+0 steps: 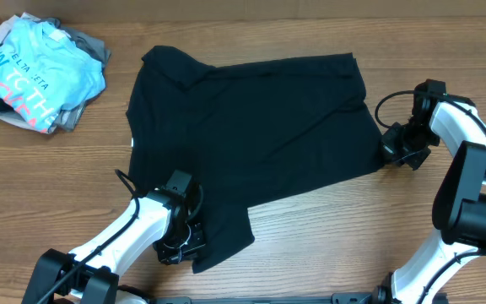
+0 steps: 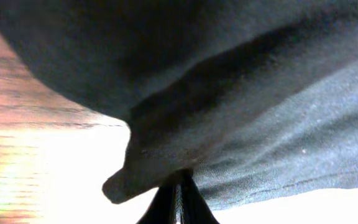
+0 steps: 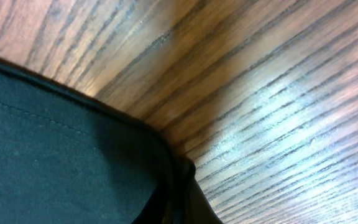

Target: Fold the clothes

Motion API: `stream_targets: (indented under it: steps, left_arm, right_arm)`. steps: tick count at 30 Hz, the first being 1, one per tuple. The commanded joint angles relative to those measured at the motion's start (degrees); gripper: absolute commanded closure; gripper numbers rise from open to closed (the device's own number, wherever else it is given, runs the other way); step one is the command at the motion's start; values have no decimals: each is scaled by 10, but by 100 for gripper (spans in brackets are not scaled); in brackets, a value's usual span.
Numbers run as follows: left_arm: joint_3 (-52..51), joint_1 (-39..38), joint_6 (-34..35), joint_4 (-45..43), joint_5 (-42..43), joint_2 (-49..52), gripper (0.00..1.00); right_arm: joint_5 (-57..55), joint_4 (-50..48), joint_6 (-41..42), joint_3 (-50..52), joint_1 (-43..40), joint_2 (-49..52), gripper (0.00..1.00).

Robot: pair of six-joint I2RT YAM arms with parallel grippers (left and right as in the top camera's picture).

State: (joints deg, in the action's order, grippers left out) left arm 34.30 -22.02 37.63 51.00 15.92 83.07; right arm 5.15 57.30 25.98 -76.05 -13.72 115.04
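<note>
Black T-shirt (image 1: 251, 127) spread over the middle of the desk (image 1: 336, 253), long axis roughly left to right; small white mark at the left edge, probably the neck label. Left gripper (image 1: 184, 245) pinched fully closed on the near-left flap, apparently a sleeve, cloth bunched between its fingers in the wrist view. Right gripper (image 1: 392, 145) closed tight on the near-right corner, hem running straight into its fingers. Bulk of the shirt inward of both: up and right of the left one, left of the right one; each arm nearest its own corner. Probably about to lift and carry an edge across. No containers; light blue T-shirt (image 1: 36, 72) heaped on grey garments (image 1: 87, 46) at far left, apart.
</note>
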Motion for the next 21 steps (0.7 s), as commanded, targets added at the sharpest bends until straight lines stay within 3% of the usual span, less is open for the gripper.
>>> stream_targets:
  steps: [1,9,21]
  left_arm:
    - [4,3,-30,12,21,3,96]
    - [46,2,-45,79,14,-52,96]
    - [112,3,-30,200,-14,-264,96]
  right_arm:
    - [-1,8,14,-2,2,9,96]
    - [-1,40,51,-2,2,-62,96]
    - [-27,144,75,-1,2,-242,96]
